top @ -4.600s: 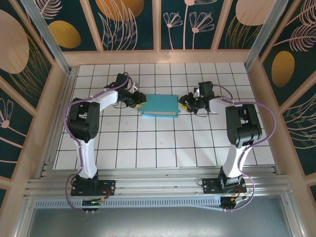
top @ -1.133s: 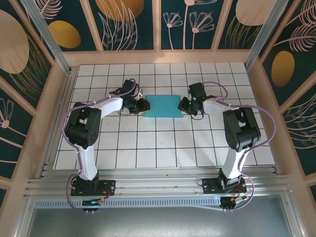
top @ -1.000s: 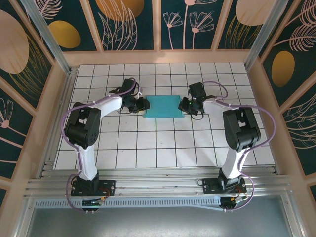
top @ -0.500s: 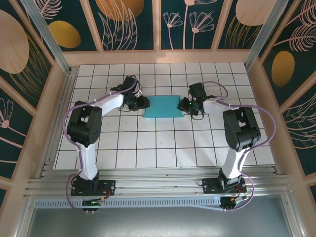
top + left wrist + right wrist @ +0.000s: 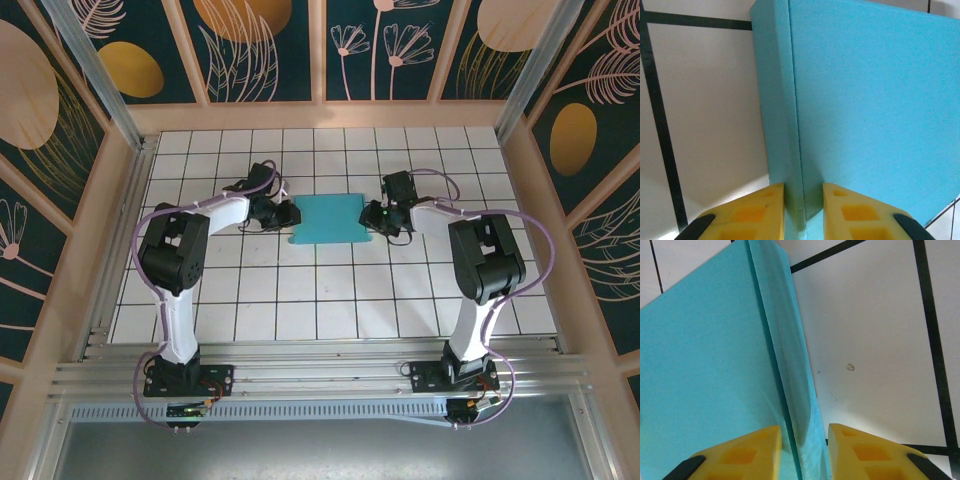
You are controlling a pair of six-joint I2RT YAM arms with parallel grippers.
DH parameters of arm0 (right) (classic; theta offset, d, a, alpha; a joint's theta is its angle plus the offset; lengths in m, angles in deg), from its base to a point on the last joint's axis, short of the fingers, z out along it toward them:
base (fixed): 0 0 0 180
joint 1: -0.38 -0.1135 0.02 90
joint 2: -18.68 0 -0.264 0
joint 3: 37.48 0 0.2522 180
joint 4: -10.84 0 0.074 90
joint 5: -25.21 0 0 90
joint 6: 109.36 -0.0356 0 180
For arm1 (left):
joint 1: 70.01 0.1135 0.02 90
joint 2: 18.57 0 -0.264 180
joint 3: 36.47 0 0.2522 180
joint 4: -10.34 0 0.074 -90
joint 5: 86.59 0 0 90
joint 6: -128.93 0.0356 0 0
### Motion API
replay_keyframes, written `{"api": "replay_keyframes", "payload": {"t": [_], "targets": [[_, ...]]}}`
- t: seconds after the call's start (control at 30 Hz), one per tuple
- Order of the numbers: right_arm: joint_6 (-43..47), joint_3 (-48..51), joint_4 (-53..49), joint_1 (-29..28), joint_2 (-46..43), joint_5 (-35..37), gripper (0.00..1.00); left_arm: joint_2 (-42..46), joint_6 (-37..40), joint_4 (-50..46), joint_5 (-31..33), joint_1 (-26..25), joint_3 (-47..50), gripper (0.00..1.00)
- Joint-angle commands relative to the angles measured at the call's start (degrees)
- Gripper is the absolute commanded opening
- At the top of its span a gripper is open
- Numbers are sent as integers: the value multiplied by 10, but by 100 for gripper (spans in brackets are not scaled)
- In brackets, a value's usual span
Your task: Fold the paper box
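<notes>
On the white-tiled bench (image 5: 300, 300), beyond its middle, the paper box (image 5: 328, 218) lies flat with its cyan face up. The left pincer (image 5: 803, 192) pinches its left side flap and the right pincer (image 5: 805, 432) its right flap, both part open. If either pulls outward or lifts unevenly, the thin card could crease askew, tear, or slip free and slide farther off.

Watching the surroundings remotely
I'm seeing a white-tiled, black-gridded bench (image 5: 330, 295) sitting inside a wooden frame (image 5: 320, 113), leaf-patterned panels (image 5: 270, 60) standing around it, aluminium rails (image 5: 320, 378) running along its near edge.
</notes>
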Motion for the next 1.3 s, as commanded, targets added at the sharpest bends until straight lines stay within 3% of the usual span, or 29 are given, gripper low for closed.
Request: {"api": "replay_keyframes", "payload": {"t": [0.0,0.17,0.27,0.53,0.7,0.83,0.97,1.13,1.27], "targets": [[6,-11,-27,3,-15,1,35,2,0,-36,15,-8,10,28],[2,-26,-15,12,-5,-1,40,0,8,-54,33,-8,-28,39],[-1,-33,-6,13,20,-16,38,-22,10,-50,43,-8,-32,40],[-20,-6,37,12,68,-68,24,-60,-9,7,5,-8,22,29],[-24,-6,43,13,63,-75,16,-34,-13,18,-16,-7,28,29],[-18,-8,48,21,65,-72,14,14,-22,25,0,-7,14,40],[-9,16,81,54,87,-120,13,68,-42,48,34,5,18,50],[7,46,111,98,124,-190,13,84,-105,128,-26,32,62,58],[-3,70,139,123,131,-213,13,64,-114,145,-39,39,74,61]]}}
